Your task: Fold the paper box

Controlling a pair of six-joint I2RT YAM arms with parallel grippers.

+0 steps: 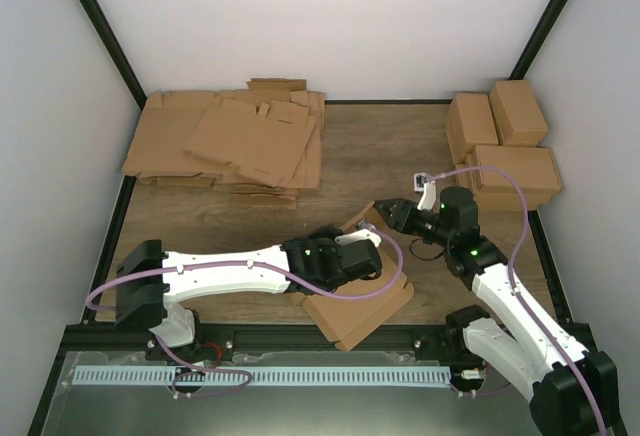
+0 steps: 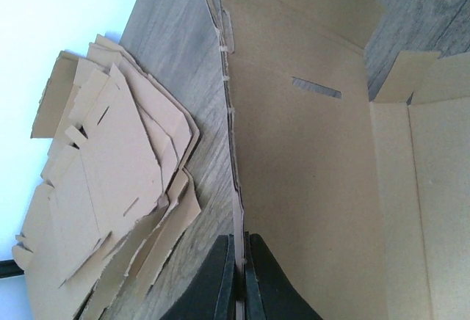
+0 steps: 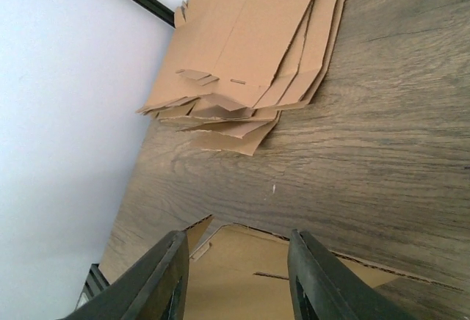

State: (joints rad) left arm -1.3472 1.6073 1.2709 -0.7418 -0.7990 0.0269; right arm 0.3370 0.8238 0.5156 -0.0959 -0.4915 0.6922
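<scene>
Seemingly left jaws tight on box [image 2: 308, 188]

- The top external camera looked down from above and behind over the whole table [image 1: 380, 156].
- Both wrist cameras sat close (hard by the paper box [image 2: 308, 188]), sharing the heap of flat cardboard sheets [image 2: 110, 180].

Left pincer [image 2: 239, 261] tight on the paper box [image 2: 308, 188] edge

Table [image 1: 365, 151] between cardboard heap [image 1: 235, 141] and paper box [image 1: 365, 314] looks passable.
</scene>
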